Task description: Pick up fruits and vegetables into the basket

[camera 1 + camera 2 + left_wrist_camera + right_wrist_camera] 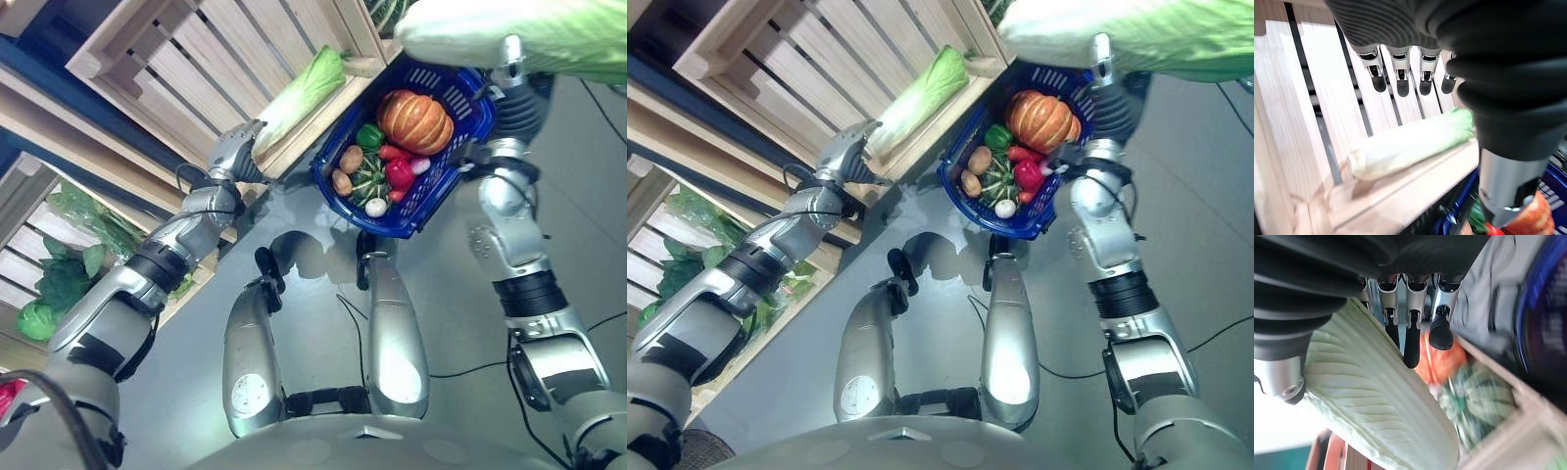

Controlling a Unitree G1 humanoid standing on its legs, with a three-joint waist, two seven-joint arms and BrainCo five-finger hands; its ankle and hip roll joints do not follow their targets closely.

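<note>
Beside the crate (225,59), basket (470,117) near, we are gripping a cabbage (1376,396) in our right hand (1410,308), left hand (1400,73) relaxed; loosely pinched, it may slip.

Blue basket (443,188) (seemingly standing upright) holds produce; pale cabbage (299,98) lies in crate.

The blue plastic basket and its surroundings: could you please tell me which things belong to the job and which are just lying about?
Job: blue plastic basket holding an orange pumpkin; long pale green cabbage in the right hand; second long cabbage beside the open left hand.
Lying about: pale wooden slatted crate; dark leafy greens lower down.
</note>
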